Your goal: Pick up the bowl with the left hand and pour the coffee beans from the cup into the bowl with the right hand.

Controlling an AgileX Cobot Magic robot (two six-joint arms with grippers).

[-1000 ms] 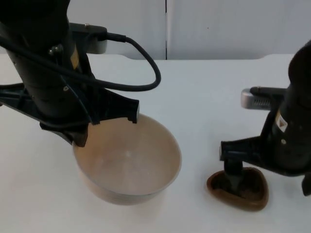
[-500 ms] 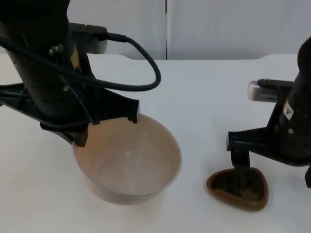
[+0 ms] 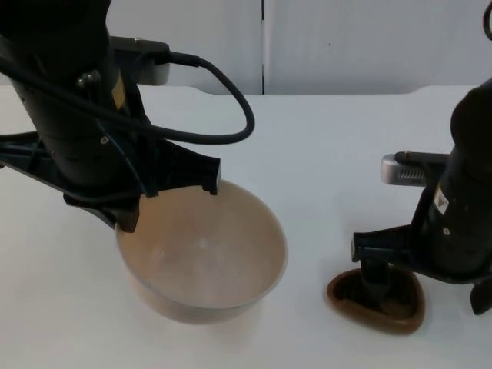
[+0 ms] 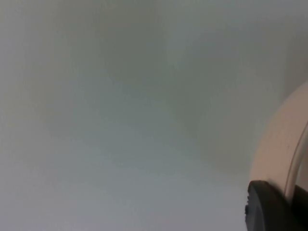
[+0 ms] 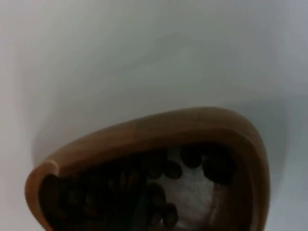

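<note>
A wide beige bowl (image 3: pixel 204 257) sits in front of the left arm, and nothing lies inside it. My left gripper (image 3: pixel 129 221) is shut on the bowl's left rim. In the left wrist view a black fingertip (image 4: pixel 269 208) presses against the bowl's wall (image 4: pixel 279 144). A brown, rounded-triangle cup (image 3: pixel 407 309) with dark coffee beans (image 5: pixel 192 159) stands on the table at the front right. My right gripper (image 3: pixel 428 290) hangs open over the cup. Its left finger (image 3: pixel 374 283) dips inside the cup, and the other finger is outside, past the cup's right edge.
The white table (image 3: pixel 330 161) runs back to the grey partition wall (image 3: pixel 346 46). A strip of bare table separates bowl and cup. The left arm's bulk stands over the table's left side.
The right gripper lifted and shifted right, then came back down and left, so its left finger is again inside the cup. The left gripper and bowl have not moved.
</note>
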